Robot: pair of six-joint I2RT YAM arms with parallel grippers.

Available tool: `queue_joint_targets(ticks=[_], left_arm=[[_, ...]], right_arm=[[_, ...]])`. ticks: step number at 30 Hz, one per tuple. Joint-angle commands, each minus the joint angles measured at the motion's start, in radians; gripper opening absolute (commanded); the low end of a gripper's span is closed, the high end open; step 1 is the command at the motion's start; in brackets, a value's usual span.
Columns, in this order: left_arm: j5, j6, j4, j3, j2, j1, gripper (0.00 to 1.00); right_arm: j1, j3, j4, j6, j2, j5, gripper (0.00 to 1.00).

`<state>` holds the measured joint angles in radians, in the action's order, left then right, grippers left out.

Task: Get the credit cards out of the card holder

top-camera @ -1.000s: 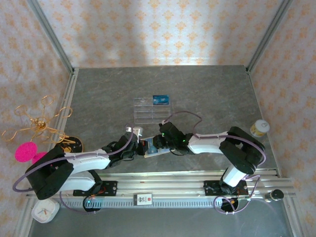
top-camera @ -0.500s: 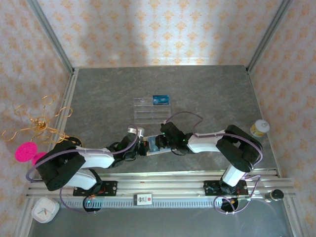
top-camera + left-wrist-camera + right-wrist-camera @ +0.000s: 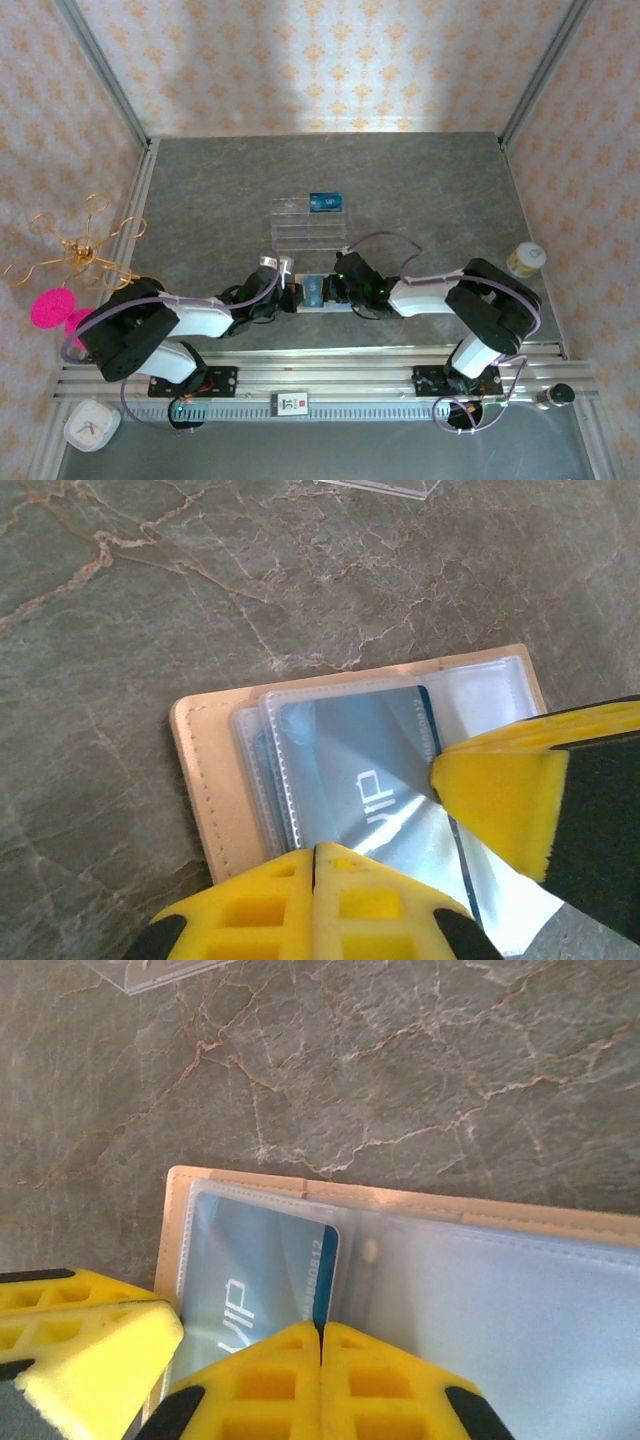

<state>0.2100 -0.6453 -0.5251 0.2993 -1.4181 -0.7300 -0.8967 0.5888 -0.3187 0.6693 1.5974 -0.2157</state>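
The beige card holder [image 3: 318, 293] lies open on the table between my two grippers. Its clear sleeves hold a blue credit card [image 3: 350, 750] printed VIP. My left gripper [image 3: 315, 855] is shut at the sleeves' left end, fingertips together on the plastic. In the top view it sits at the holder's left edge [image 3: 292, 296]. My right gripper [image 3: 322, 1328] is shut, and the dark edge of the credit card [image 3: 250, 1260] runs into its seam. It meets the holder from the right [image 3: 338, 290]. More blue shows in a lower sleeve.
Behind the holder stands a clear compartment tray [image 3: 308, 222] with another blue card [image 3: 326, 202] on its far right corner. A small jar [image 3: 525, 260] is at the table's right edge. A gold wire ornament [image 3: 75, 250] and a pink piece [image 3: 50, 308] sit left.
The holder has turned from tilted to level and shifted slightly right. The right gripper moved down and right with it; the left gripper closed in on the holder's left end.
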Motion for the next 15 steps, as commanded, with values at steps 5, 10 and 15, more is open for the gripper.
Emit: queue_joint_targets(ticks=[5, 10, 15], left_arm=[[-0.015, 0.053, 0.150, -0.014, -0.003, 0.023, 0.00], [0.027, 0.050, 0.158, 0.008, 0.094, -0.001, 0.00], [-0.012, 0.087, 0.174, 0.045, 0.137, -0.057, 0.13]], right_arm=[[0.004, -0.040, 0.032, 0.039, -0.050, 0.105, 0.00], [0.004, -0.037, -0.028, -0.012, -0.060, 0.024, 0.11], [0.004, -0.018, -0.007, -0.038, -0.103, 0.013, 0.20]])
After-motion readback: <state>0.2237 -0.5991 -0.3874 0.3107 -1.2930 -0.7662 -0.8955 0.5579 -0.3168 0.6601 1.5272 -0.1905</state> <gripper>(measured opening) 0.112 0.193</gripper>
